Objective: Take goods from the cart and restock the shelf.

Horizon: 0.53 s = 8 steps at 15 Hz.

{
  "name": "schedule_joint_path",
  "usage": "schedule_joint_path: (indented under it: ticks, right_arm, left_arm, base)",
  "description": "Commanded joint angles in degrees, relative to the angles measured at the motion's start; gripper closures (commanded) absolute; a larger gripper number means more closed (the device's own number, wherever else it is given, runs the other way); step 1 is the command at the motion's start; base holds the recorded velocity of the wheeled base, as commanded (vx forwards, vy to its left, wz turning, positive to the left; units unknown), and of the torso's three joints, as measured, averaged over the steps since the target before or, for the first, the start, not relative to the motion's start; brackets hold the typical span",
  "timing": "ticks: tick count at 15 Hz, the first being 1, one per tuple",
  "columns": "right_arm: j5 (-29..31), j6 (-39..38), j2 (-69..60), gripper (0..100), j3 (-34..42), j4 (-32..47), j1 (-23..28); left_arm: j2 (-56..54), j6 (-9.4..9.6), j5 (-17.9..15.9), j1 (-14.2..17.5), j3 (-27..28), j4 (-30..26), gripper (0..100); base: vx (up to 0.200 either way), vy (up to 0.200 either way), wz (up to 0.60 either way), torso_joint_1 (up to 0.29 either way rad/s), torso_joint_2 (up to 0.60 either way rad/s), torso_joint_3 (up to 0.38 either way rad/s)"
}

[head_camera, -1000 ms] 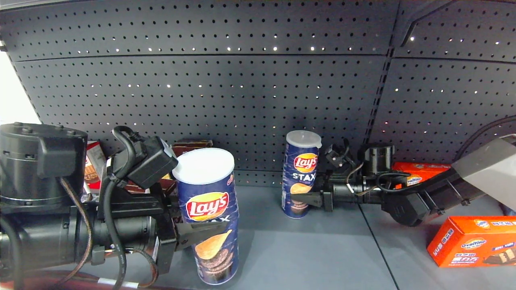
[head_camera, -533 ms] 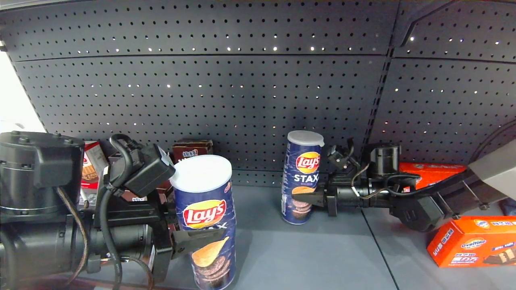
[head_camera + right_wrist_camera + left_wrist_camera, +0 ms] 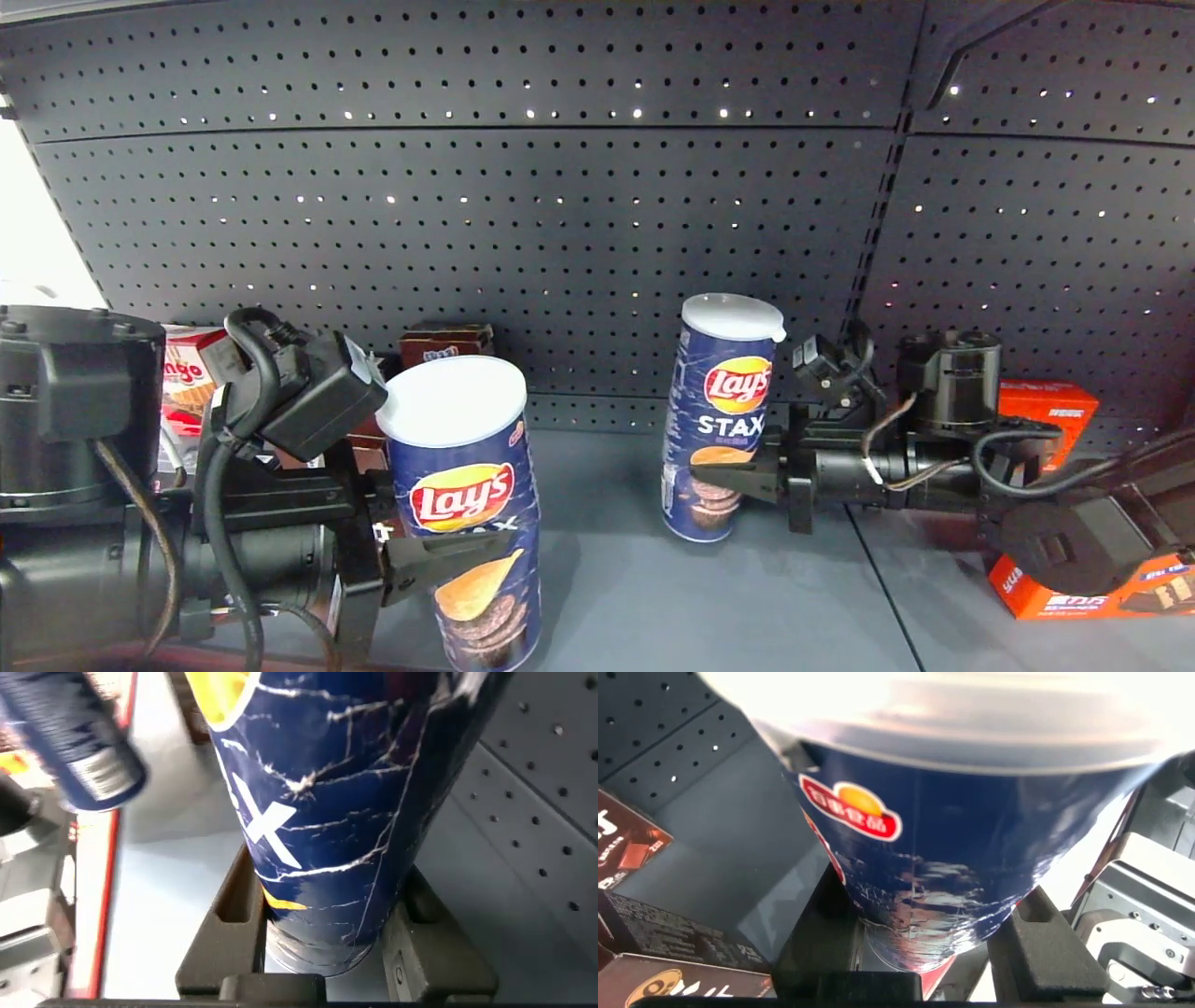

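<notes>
Lower left: the left gripper (image 3: 471, 560) jaws clamp a chip can (image 3: 462, 448). Centre right: the right gripper (image 3: 726, 481) jaws clamp a second can (image 3: 726, 392). Both cans are over the shelf (image 3: 616, 583), unreleased; setting down is left to do.

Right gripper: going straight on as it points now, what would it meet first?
Likely the chip can in the left gripper, though the right gripper may pass behind it; depth is unclear.
</notes>
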<state>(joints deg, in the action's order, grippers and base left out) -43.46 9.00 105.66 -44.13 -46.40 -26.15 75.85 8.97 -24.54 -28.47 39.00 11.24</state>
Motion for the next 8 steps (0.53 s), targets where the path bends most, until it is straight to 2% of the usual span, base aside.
schedule_joint_path:
  ticks: [1,5,8]
  right_arm:
    - [0.8,0.0,-4.1,100,3.9,-0.7,-0.4]
    - [1.4,-0.1,-7.9,100,12.2,-5.0,-2.4]
    - [2.0,-0.1,-8.3,100,14.4,-6.8,-4.5]
  left_arm:
    - [-0.3,-0.01,0.0,0.0,-0.4,0.0,100]
    - [-0.5,-0.01,0.1,0.1,-0.6,0.0,100]
    - [-0.6,-0.1,0.1,0.1,-0.6,0.0,100]
  base:
    - [0.0,0.0,0.0,0.0,0.0,0.0]
    - [0.0,0.0,0.0,0.0,0.0,0.0]
    - [0.0,0.0,0.0,0.0,0.0,0.0]
